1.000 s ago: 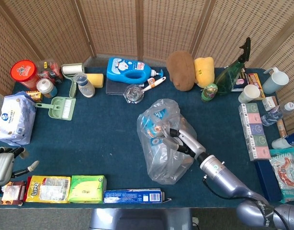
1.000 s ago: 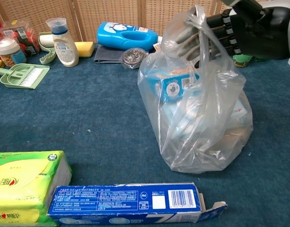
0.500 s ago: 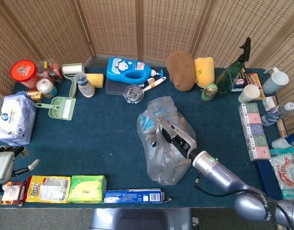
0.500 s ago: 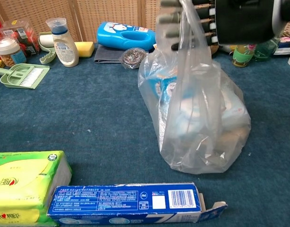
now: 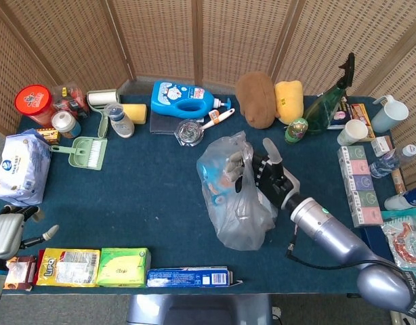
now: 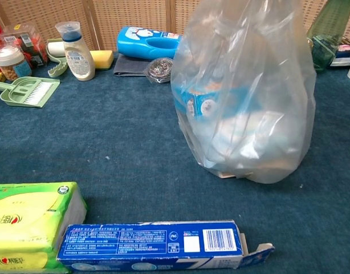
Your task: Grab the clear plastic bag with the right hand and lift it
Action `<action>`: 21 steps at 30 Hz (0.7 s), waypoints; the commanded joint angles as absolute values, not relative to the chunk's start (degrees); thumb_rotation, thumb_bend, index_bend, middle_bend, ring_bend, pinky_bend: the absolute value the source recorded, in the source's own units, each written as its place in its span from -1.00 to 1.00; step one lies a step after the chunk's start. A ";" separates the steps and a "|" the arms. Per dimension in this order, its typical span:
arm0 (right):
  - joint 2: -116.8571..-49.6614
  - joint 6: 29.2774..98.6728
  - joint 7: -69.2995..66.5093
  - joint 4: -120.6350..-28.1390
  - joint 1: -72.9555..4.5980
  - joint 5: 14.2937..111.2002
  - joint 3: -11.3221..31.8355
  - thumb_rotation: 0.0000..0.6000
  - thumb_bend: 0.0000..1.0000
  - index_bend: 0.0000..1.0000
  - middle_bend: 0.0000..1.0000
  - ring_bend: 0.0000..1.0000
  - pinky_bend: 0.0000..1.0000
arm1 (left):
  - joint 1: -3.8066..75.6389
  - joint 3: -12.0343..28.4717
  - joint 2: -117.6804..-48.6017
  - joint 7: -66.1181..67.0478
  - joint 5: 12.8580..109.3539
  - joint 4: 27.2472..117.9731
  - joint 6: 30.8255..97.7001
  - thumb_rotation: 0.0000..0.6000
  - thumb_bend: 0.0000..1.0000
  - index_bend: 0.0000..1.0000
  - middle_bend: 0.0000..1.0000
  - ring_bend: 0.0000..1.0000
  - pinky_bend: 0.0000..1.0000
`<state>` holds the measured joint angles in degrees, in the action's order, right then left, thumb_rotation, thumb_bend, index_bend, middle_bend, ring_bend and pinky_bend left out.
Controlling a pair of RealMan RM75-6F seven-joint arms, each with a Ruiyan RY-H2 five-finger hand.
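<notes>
The clear plastic bag (image 5: 232, 196) hangs from my right hand (image 5: 265, 177), which grips its gathered top at the table's middle in the head view. In the chest view the bag (image 6: 243, 103) fills the upper right, with blue-and-white packets showing through it. Its bottom looks raised a little off the blue cloth. The right hand itself is above the chest view's top edge. My left hand (image 5: 6, 232) rests at the near left corner, holding nothing, fingers apart.
A blue toothpaste box (image 6: 158, 245) and a green tissue pack (image 6: 32, 225) lie along the front edge. Behind the bag are a steel scourer (image 5: 189, 132), a blue detergent bottle (image 5: 184, 99) and a brown plush (image 5: 255, 99). Boxes and cups (image 5: 360, 183) crowd the right side.
My right hand has risen and swung toward the back right with the bag's top. The bag stretched upright and its bottom came up from the cloth. The left hand stayed put.
</notes>
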<state>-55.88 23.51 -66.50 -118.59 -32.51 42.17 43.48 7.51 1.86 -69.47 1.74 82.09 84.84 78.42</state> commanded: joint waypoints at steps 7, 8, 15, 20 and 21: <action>-54.01 26.19 -72.81 -118.62 -26.94 40.10 52.82 -0.02 -0.19 0.06 0.23 0.46 0.61 | 6.49 1.11 -68.23 1.92 83.18 86.97 80.20 -1.00 -0.71 -0.08 0.01 -0.12 -0.43; -53.74 25.96 -73.65 -118.21 -26.41 39.94 54.22 0.15 -0.15 0.07 0.24 0.48 0.64 | 6.18 0.95 -67.85 1.97 83.34 87.43 80.65 -1.00 -0.71 -0.08 0.01 -0.12 -0.43; -54.10 21.05 -79.18 -115.60 -23.28 41.05 63.02 0.91 0.07 0.13 0.32 0.57 0.77 | 4.67 0.32 -66.29 2.63 83.46 89.24 82.38 -1.00 -0.71 -0.08 0.01 -0.12 -0.43; -55.00 17.19 -80.73 -113.77 -22.05 41.43 67.05 1.00 0.17 0.23 0.38 0.60 0.80 | 4.31 0.12 -66.10 3.19 83.62 90.19 82.70 -1.00 -0.71 -0.08 0.01 -0.12 -0.43; -55.14 16.61 -80.78 -113.37 -21.97 41.36 67.56 1.00 0.18 0.24 0.39 0.61 0.81 | 4.28 0.12 -66.07 3.32 83.67 90.35 82.76 -1.00 -0.71 -0.08 0.01 -0.12 -0.43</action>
